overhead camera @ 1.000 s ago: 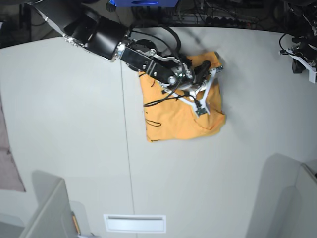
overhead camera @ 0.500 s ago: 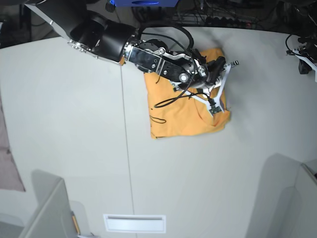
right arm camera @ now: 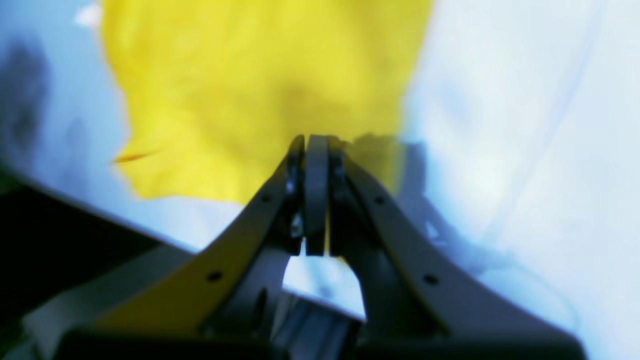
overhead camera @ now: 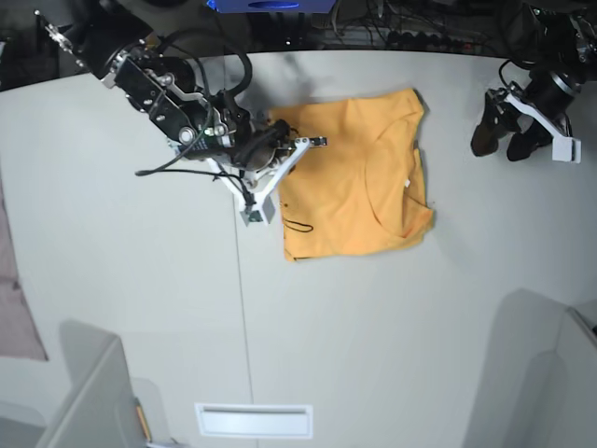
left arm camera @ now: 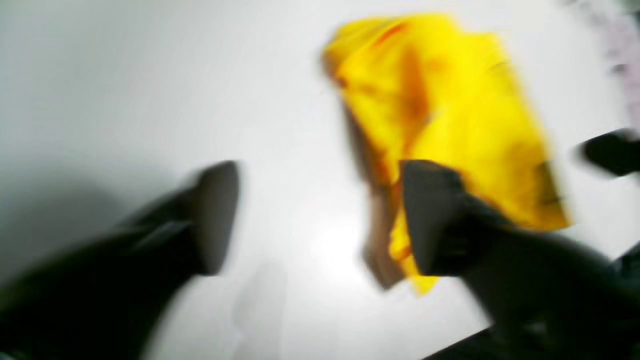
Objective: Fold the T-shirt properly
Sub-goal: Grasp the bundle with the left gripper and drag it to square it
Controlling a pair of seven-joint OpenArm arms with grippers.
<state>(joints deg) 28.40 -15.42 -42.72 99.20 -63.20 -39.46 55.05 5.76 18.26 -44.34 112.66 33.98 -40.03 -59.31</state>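
The T-shirt (overhead camera: 354, 177), orange-yellow, lies folded into a rough rectangle at upper centre of my base view, flat on the pale table (overhead camera: 392, 345); I can read no brand, label or lettering on it, only a thin black curved line near its lower left and a small pale tag-like spot by the neckline, too small to read. Just left of the cloth, my right gripper (overhead camera: 280, 145) sits at the shirt's upper left edge, its jaws pressed together with nothing visibly between them; the right wrist view shows the shirt (right arm camera: 260, 85) beyond the closed tips. At upper right, well apart from the cloth, my left gripper (overhead camera: 504, 135) has its jaws spread wide and empty; its blurred wrist view confirms two separated fingers (left arm camera: 215, 215).
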